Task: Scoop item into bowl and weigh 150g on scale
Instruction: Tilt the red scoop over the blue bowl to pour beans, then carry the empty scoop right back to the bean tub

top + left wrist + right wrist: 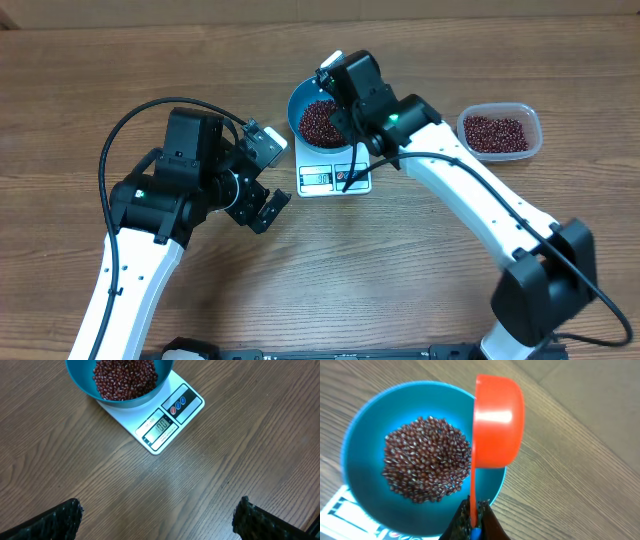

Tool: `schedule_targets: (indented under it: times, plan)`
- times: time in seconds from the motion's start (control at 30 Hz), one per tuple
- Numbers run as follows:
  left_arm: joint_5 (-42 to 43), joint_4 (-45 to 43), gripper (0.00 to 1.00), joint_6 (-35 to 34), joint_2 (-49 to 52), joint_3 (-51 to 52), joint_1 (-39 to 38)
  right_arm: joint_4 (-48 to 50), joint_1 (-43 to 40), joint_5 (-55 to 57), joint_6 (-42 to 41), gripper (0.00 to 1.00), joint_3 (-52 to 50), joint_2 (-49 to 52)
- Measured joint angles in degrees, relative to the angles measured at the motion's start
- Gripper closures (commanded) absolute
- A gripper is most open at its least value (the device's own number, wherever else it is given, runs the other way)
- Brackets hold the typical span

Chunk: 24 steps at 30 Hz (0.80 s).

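Beans (427, 460) lay heaped in the bowl (360, 485) on the scale (150, 415), just below the red scoop (497, 425), tipped sideways in the clamped right gripper (474, 522): pouring step, seemingly done. Left gripper (160, 519) gaped empty nearby. Next likely needs checking the display (161, 426).

The bench (225, 435) looked like wood-grain laminate, smooth with a faint satin sheen; the bowl (365, 435) was smooth blue plastic, softly glossy; the beans (427, 460) had shiny skins with tiny highlights; the scale (155, 420) was smooth white plastic with a grey glassy display; the scoop (497, 425) was glossy orange-red plastic carrying a bright highlight; the tub (535, 135) was clear plastic; the left fingers (55, 522) were black, matt and roughly textured; the arms (470, 200) wore smooth white shells with black matt joints.
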State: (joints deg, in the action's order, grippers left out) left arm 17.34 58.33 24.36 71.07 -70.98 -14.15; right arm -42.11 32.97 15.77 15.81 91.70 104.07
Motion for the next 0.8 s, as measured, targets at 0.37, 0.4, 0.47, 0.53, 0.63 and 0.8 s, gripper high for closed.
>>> schedule_targets:
  times: [0.37,0.4,0.47,0.53,0.63,0.8]
  plan:
    - [0.0,0.0,0.00,0.0,0.0,0.0,0.0,-12.3,-6.3,-19.5,-8.9,0.96,0.0,-9.5]
    - [0.0,0.0,0.00,0.0,0.0,0.0,0.0,-13.1,-7.1,-20.0,-10.1,0.96,0.0,-9.7]
    - [0.0,0.0,0.00,0.0,0.0,0.0,0.0,-15.5,-9.7,-21.4,-13.4,0.96,0.0,-10.3]
    - [0.0,0.0,0.00,0.0,0.1,0.0,0.0,-17.9,-12.0,-23.2,-15.4,0.96,0.0,-10.9]
    - [0.0,0.0,0.00,0.0,0.1,0.0,0.0,-21.6,-15.7,-25.9,-17.3,0.96,0.0,-11.9]
    - [0.0,0.0,0.00,0.0,0.1,0.0,0.0,-28.4,-21.7,-26.8,-18.6,0.96,0.0,-13.1]
